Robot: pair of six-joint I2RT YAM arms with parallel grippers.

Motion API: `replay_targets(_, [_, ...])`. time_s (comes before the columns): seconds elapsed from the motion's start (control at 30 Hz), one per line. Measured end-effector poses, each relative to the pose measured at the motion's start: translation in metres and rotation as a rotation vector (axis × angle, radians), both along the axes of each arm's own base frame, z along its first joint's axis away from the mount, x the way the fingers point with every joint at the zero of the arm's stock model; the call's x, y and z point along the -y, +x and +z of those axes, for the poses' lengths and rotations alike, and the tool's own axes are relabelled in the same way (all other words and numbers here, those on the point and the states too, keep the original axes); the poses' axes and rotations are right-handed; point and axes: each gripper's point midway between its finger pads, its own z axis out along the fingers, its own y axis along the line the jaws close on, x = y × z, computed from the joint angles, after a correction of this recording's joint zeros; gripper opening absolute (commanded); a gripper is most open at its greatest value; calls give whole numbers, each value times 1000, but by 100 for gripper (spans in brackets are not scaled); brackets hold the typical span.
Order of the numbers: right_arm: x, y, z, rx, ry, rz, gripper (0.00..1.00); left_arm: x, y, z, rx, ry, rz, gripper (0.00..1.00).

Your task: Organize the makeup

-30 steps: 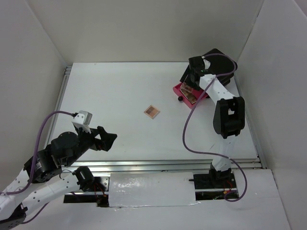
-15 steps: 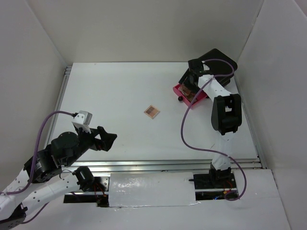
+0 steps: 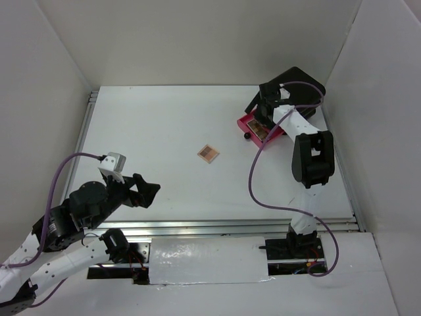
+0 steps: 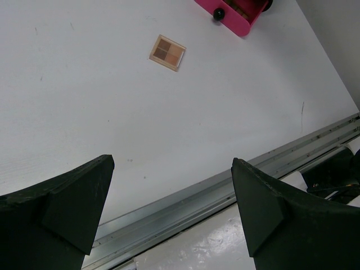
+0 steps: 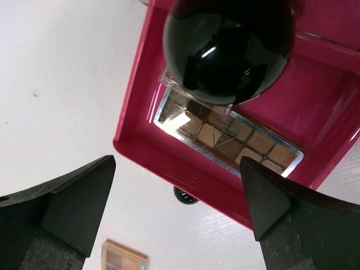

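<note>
A small square tan-orange palette lies alone mid-table; it also shows in the left wrist view and at the bottom of the right wrist view. A narrow brown eyeshadow palette lies inside the open pink drawer of the black box at the back right. My right gripper hovers open and empty over that drawer. My left gripper is open and empty near the front left, far from the square palette. No brushes or pencils show.
A black round knob of an upper drawer hangs close in front of the right wrist camera. The lower drawer's knob points toward the table's middle. A metal rail runs along the table's near edge. White walls enclose the table.
My right gripper has come down slightly over the pink drawer. The left arm and the square palette have not moved.
</note>
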Motion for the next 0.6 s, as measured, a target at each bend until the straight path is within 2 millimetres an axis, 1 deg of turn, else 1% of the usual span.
replay_targets(0.13, [-4, -6, 16, 30, -15, 27, 100, -1, -1, 2, 6, -8, 0, 100])
replay_targets(0.17, [-8, -9, 21, 40, -30, 46, 100, -1, -1, 2, 7, -9, 0, 99])
replay_targets(0.23, [-22, -17, 33, 65, -62, 99, 100, -1, -1, 2, 7, -10, 0, 100])
replay_targets(0.3, [-49, -27, 48, 101, -101, 185, 100, -1, -1, 2, 8, -10, 0, 99])
replay_targets(0.33, [-66, -34, 55, 121, -118, 240, 100, -1, -1, 2, 8, -10, 0, 99])
replay_targets(0.43, [-130, -56, 69, 175, -138, 451, 100, -1, -1, 2, 7, -9, 0, 99])
replay_targets(0.47, [-152, -65, 69, 187, -142, 533, 100, -1, -1, 2, 7, -10, 0, 99])
replay_targets(0.53, [-180, -80, 61, 178, -151, 672, 100, -1, -1, 2, 7, -10, 0, 99])
replay_targets(0.6, [-193, -84, 49, 156, -171, 772, 100, -1, -1, 2, 7, -10, 0, 99])
